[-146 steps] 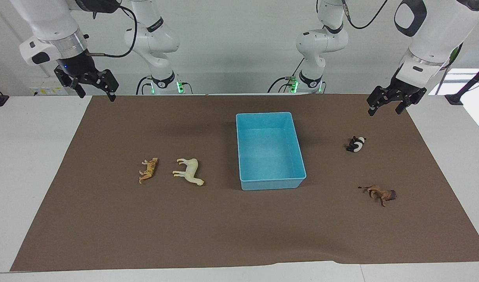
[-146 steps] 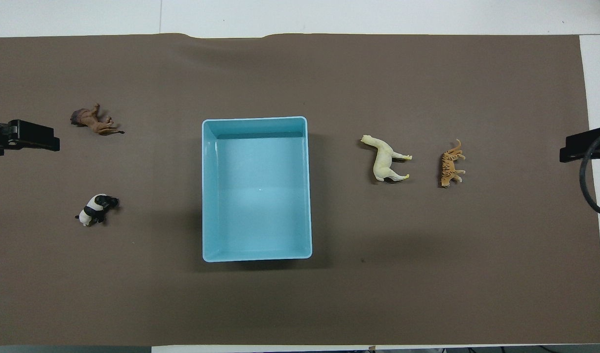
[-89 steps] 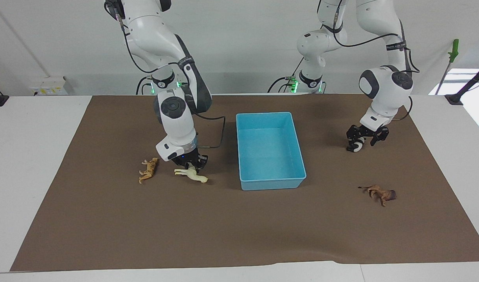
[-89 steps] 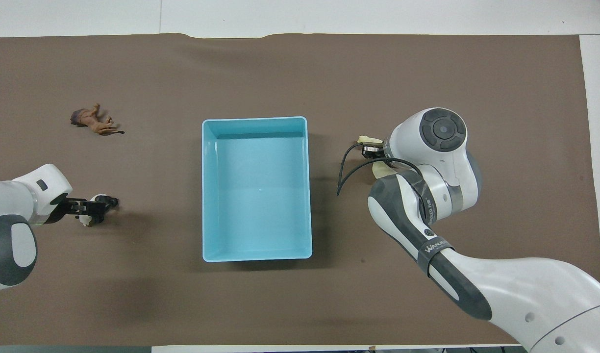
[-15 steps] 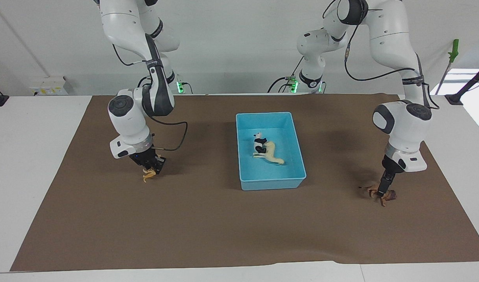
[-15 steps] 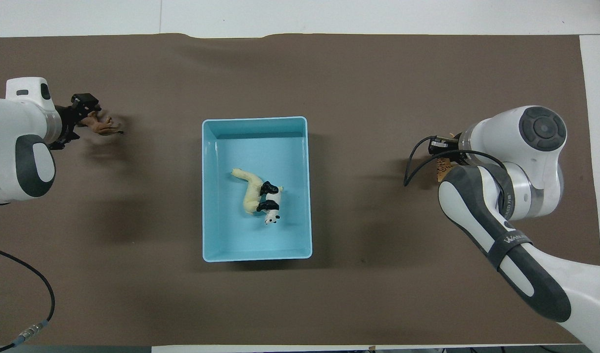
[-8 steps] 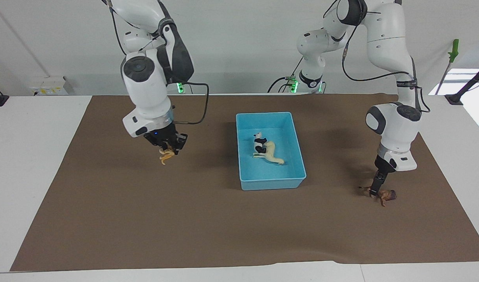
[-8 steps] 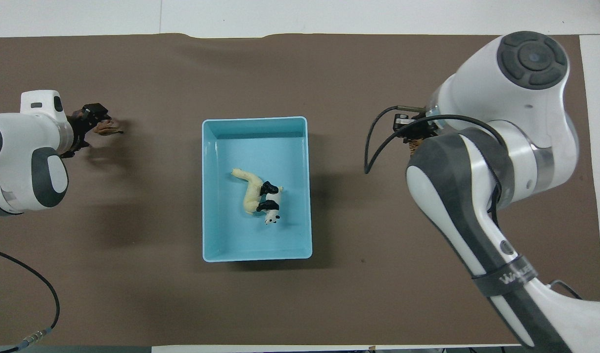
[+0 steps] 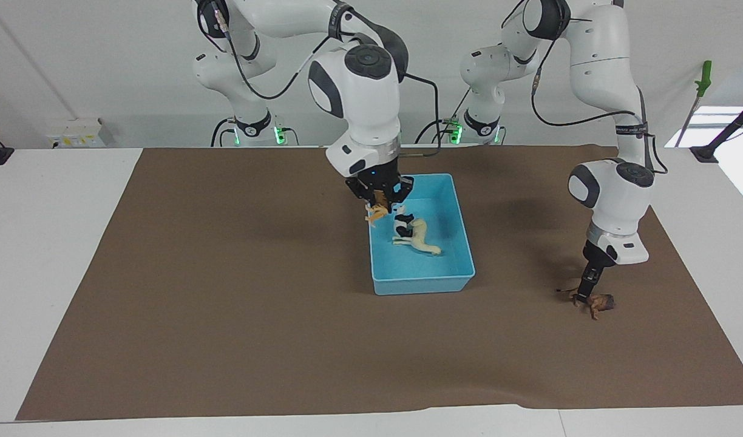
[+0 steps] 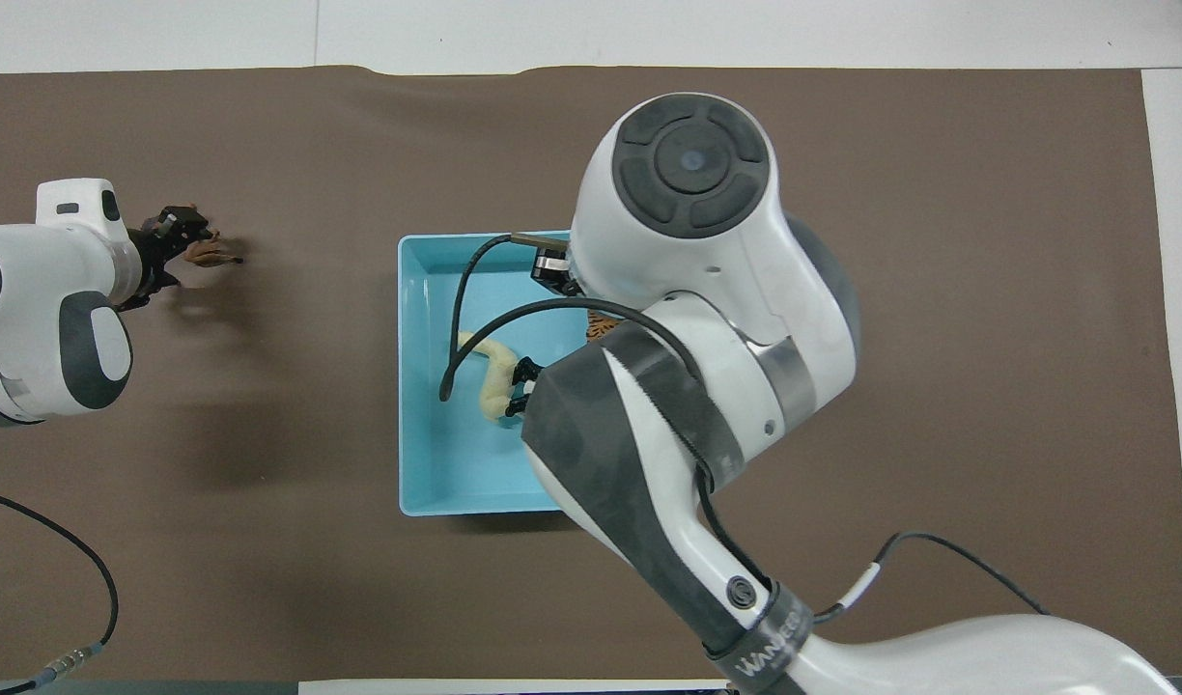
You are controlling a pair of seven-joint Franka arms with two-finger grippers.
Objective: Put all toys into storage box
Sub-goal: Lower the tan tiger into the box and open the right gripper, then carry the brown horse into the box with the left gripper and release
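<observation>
The light blue storage box [image 9: 423,284] stands mid-table. The cream horse [image 9: 421,240] and the panda [image 9: 402,223] lie in it, touching. My right gripper [image 9: 380,195] is shut on the orange tiger [image 9: 376,212] and holds it above the box's wall toward the right arm's end. In the overhead view the right arm covers much of the box [image 10: 427,483]; the horse [image 10: 490,362] and a bit of the tiger [image 10: 601,328] show. My left gripper [image 9: 581,296] is down at the brown lion [image 9: 599,301], which lies on the mat. The overhead view shows that gripper [image 10: 181,232] over the lion's [image 10: 210,254] head end.
A brown mat [image 9: 226,303] covers the table, with a wrinkle [image 10: 436,77] at its edge farthest from the robots. White table margins [image 9: 44,243] lie past the mat. A cable [image 10: 41,579] loops near the left arm.
My right gripper has carried the tiger from above the mat to above the box. The left gripper stays at the lion, which has not moved.
</observation>
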